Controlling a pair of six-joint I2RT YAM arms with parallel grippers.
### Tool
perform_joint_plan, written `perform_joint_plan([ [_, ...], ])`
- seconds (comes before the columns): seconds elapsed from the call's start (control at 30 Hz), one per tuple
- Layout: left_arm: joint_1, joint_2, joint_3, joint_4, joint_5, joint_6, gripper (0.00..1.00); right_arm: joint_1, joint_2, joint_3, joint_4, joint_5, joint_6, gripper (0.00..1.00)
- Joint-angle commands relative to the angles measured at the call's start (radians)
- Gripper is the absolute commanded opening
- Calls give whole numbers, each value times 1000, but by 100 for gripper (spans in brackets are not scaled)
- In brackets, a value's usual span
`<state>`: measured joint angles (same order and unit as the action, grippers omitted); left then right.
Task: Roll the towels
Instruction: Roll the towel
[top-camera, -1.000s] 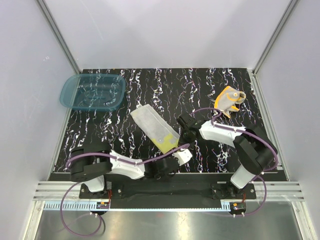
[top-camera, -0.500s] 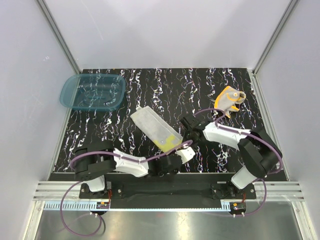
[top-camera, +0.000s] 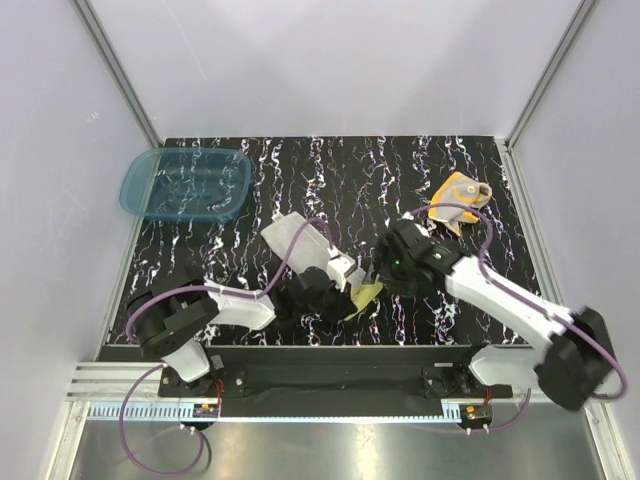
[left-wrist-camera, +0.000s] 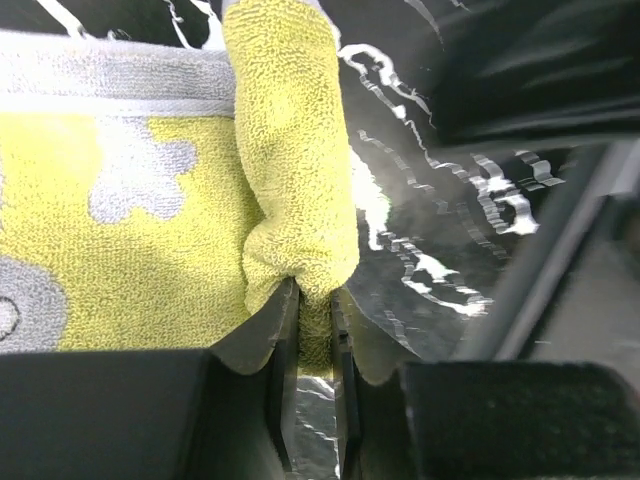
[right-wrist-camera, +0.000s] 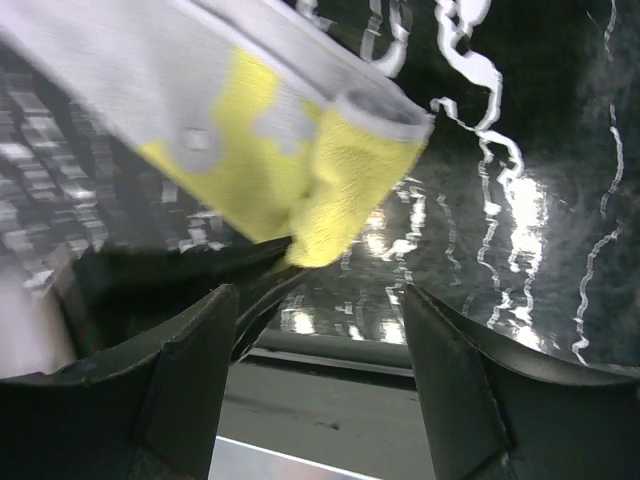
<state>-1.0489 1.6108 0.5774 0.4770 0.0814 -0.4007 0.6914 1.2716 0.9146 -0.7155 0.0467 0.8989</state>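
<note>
The pale yellow towel (top-camera: 298, 238) lies slantwise mid-table, grey-beige side up. Its near end (top-camera: 362, 296) is turned up and shows yellow. My left gripper (top-camera: 345, 288) is shut on a bunched fold of that end. In the left wrist view the yellow towel (left-wrist-camera: 290, 150) is pinched between the closed jaws of the left gripper (left-wrist-camera: 315, 305). My right gripper (top-camera: 378, 272) hovers just right of that end, open, with nothing between its fingers. In the right wrist view the yellow towel (right-wrist-camera: 345, 190) hangs beyond the open right gripper (right-wrist-camera: 320, 335). The orange towel (top-camera: 455, 200) lies crumpled at the far right.
A translucent teal basin (top-camera: 185, 183) stands at the far left corner of the black marbled mat (top-camera: 330, 170). White walls and metal rails border the mat. The left arm (top-camera: 240, 305) stretches across the near side of the mat.
My left gripper has closed on the yellow towel's near end. My right gripper has opened, letting go of the towel, and its arm has swung out over the mat.
</note>
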Motion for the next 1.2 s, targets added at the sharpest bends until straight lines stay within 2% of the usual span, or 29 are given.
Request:
perform_joint_plan([
  [0.0,55,-19,-36,190,221,-194,16,3,-184,-95,120,22,38,74],
  [0.13,153,23,-111,387,343,-370,16,3,-319,-296,307,-16,74,75],
  [0.17,173,41,-129,519,400,-468,16,3,-327,-318,348,-21,78,76],
  [0.23,223,102,-171,706,440,-561,16,3,-316,-354,387,-37,83,76],
  [0.27,234,127,-178,757,464,-629,16,3,-304,-358,402,-41,84,76],
  [0.63,262,376,-200,1078,503,-825,16,3,-138,-378,611,-71,104,78],
  [0.8,267,396,-205,1098,503,-828,16,5,-52,-364,610,-91,127,77],
  [0.97,268,353,-192,980,497,-764,17,10,-54,-385,580,-84,166,76],
  [1.17,268,342,-169,940,495,-747,17,16,1,-404,654,-99,184,61],
])
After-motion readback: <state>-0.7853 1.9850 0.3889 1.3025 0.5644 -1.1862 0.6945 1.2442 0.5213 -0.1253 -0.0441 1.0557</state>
